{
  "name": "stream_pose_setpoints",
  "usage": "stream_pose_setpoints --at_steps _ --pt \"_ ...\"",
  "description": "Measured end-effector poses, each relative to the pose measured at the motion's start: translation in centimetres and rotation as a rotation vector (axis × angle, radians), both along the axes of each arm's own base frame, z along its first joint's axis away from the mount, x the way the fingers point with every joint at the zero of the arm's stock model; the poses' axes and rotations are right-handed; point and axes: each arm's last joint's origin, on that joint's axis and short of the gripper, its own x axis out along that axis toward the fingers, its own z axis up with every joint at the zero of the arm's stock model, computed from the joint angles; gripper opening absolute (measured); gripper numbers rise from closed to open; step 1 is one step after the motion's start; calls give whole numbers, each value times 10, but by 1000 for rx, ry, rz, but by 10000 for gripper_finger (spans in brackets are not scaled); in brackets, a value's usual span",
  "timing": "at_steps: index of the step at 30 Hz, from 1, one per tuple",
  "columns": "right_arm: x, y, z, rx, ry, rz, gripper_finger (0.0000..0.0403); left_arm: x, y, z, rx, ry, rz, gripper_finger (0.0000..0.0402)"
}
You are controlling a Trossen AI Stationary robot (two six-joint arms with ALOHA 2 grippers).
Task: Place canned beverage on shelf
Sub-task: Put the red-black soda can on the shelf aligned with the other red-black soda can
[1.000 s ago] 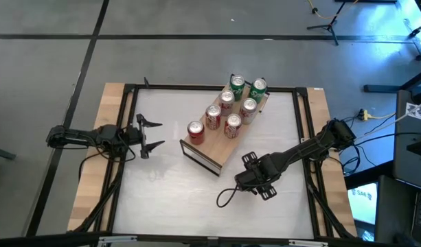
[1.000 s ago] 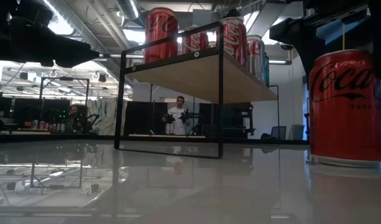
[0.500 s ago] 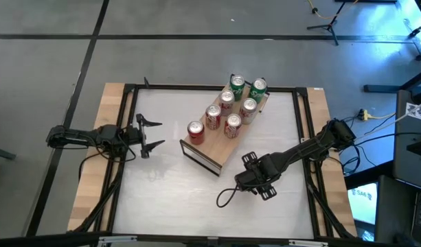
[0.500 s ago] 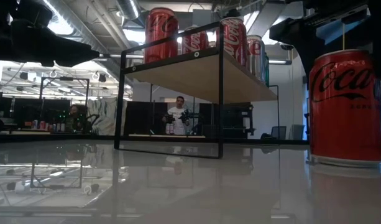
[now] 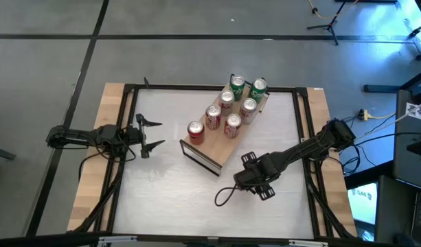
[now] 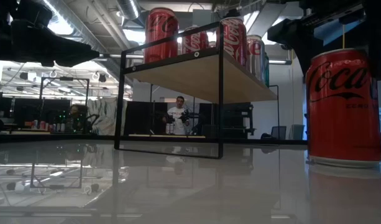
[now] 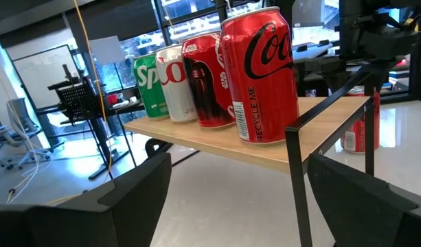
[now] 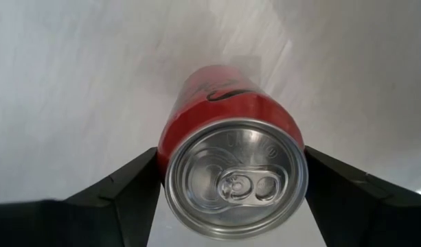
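Note:
A red Coca-Cola can (image 8: 234, 123) stands upright on the white table, also seen in the low view (image 6: 343, 106). My right gripper (image 8: 232, 189) is above it, near the table's front right (image 5: 254, 180), with its fingers on the can's two sides. The shelf (image 5: 217, 149), a light-wood board in a dark frame, stands mid-table (image 6: 202, 74) and carries several red and green cans (image 7: 258, 75). My left gripper (image 5: 152, 134) is open and empty at the table's left, facing the shelf's short end. My right gripper pinches the red can between its two fingers, one on each opposite side of the can's wall just below the top rim (image 8: 166, 161). The fingers come from above, pointing down. The can stands upright with its base on the table (image 6: 343, 160).
The row of the shelf nearest the table's front has a bare patch of board (image 5: 211, 145) at its near end beside the cans. A cable loop (image 5: 224, 197) hangs from my right gripper above the table. The dark table frame (image 5: 128, 89) runs around the white surface.
My right gripper and the red can have shifted slightly toward the table's left; the can stays upright on the table.

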Motion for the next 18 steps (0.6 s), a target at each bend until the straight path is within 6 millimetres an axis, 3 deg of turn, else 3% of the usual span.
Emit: stream_pose_setpoints --at_steps 6,18 --pt "1 2 9 45 25 3 301 0 0 0 0 0 0 330" --pt "1 2 61 65 5 5 301 0 0 0 -1 -1 0 330"
